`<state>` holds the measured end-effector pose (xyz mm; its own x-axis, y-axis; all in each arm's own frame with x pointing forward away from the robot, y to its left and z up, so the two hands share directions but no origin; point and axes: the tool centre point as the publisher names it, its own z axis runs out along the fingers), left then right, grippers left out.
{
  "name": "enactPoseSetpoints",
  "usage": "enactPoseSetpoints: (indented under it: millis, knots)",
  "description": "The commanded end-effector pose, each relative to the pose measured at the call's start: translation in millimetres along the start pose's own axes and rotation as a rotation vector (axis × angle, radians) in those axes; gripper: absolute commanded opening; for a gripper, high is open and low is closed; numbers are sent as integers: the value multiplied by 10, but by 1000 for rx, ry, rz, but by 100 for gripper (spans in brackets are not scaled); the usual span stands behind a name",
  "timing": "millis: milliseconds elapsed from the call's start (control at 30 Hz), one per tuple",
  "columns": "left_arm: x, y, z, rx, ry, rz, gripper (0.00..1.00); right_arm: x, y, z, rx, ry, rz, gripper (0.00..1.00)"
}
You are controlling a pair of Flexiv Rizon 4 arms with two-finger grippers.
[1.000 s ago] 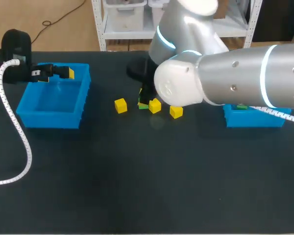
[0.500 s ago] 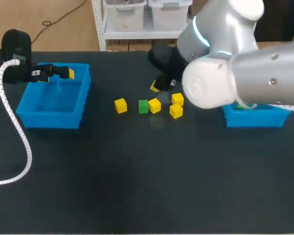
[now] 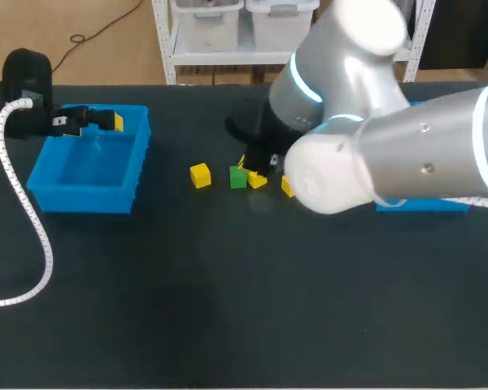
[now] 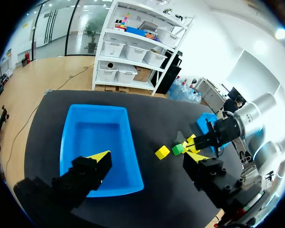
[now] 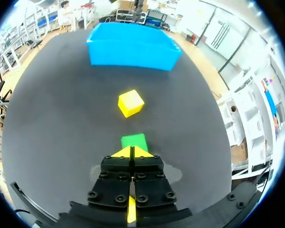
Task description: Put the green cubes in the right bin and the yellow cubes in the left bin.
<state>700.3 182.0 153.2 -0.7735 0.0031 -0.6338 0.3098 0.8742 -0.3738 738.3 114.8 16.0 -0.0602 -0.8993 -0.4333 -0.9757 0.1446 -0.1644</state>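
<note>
A single small green cube [image 3: 238, 177] sits flat near the middle of the black table [image 3: 228, 309], toward its far edge, its sides roughly square to the table's edges; as a cube it has no long axis. It lies in a short row with the small yellow cubes. Three of these show from above: one [image 3: 200, 175] apart on its left, one [image 3: 257, 179] just beside it on its right, and a third [image 3: 286, 187] half hidden behind the silver right arm [image 3: 374, 154].

The right claw [image 5: 132, 152] is pressed closed, yellow tips together with nothing in them, and the green cube is just ahead of the tips. Beyond it along the same line lies a yellow cube turned slightly askew, then the open blue plastic left bin [image 3: 85, 191].

That bin stands by the table's left edge, its long axis running from near edge to far edge. The left claw [image 4: 147, 156] hangs over it, spread wide and empty. The blue right bin [image 3: 423, 203] is mostly covered by the right arm.
</note>
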Motion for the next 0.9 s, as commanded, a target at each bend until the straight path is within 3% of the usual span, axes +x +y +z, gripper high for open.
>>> enactPoseSetpoints:
  millis: [33, 467, 500, 533, 700, 733, 767, 900]
  knots:
    - [1, 6, 4, 2, -1, 0, 100, -73, 14, 149, -9, 28, -8, 100]
    - [1, 6, 4, 2, -1, 0, 100, -80, 5, 123, 3, 29, -11, 100]
    - [1, 6, 4, 2, -1, 0, 100, -77, 6, 120, 5, 28, -12, 66]
    - [1, 6, 4, 2, -1, 0, 100, -75, 4, 117, 15, 25, 2, 0]
    - [1, 6, 4, 2, -1, 0, 100, -73, -1, 106, 10, 27, -12, 4]
    - [1, 6, 4, 2, -1, 0, 100, -78, -4, 102, 12, 28, -13, 46]
    - [1, 6, 4, 2, -1, 0, 100, -84, -10, 98, 14, 28, -13, 100]
    - [1, 6, 4, 2, -1, 0, 100, -108, -33, 79, 20, 26, -13, 100]
